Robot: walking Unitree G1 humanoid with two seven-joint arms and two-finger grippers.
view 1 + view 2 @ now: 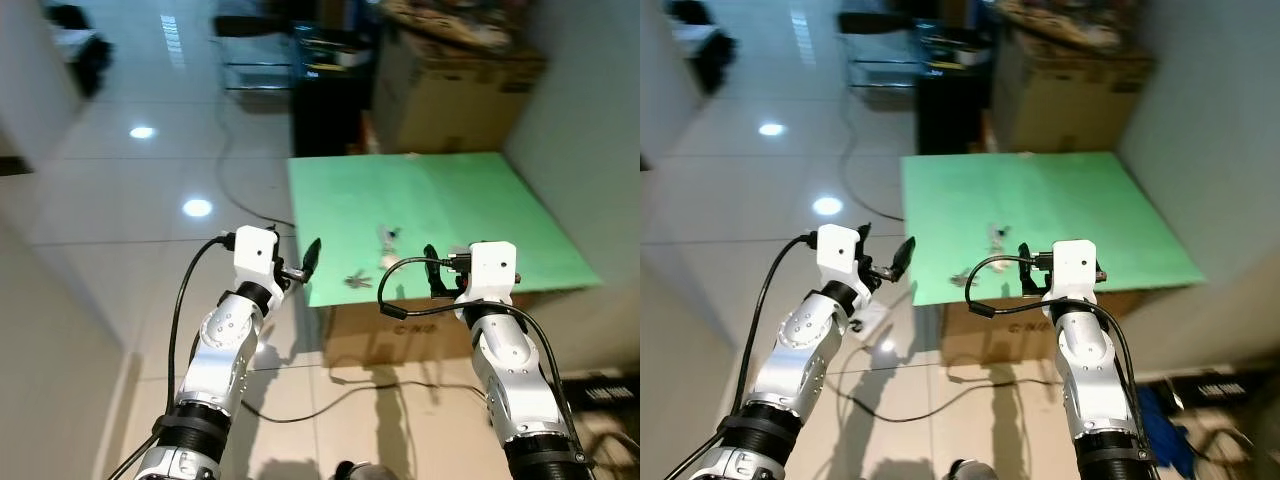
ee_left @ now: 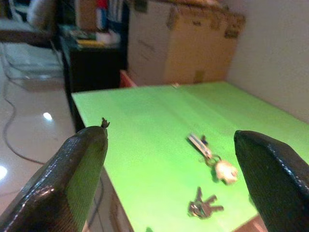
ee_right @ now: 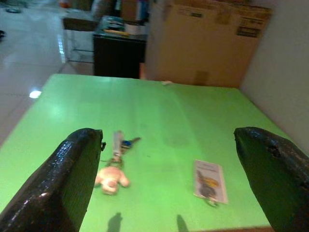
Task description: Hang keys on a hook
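Arms raised, gripper [image 1: 300, 262] and gripper [image 1: 432, 270] agape near keys [image 1: 358, 281].

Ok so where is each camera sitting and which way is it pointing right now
Left eye: head, looking forward and down at the green table; both arms show, left gripper, right gripper.
Right eye: same scene, slightly shifted.
Left wrist: looks between its open jaws across the table at the keys and a keychain.
Right wrist: looks between its open jaws at the keychain and a card.
Both wrist views share the keychain.
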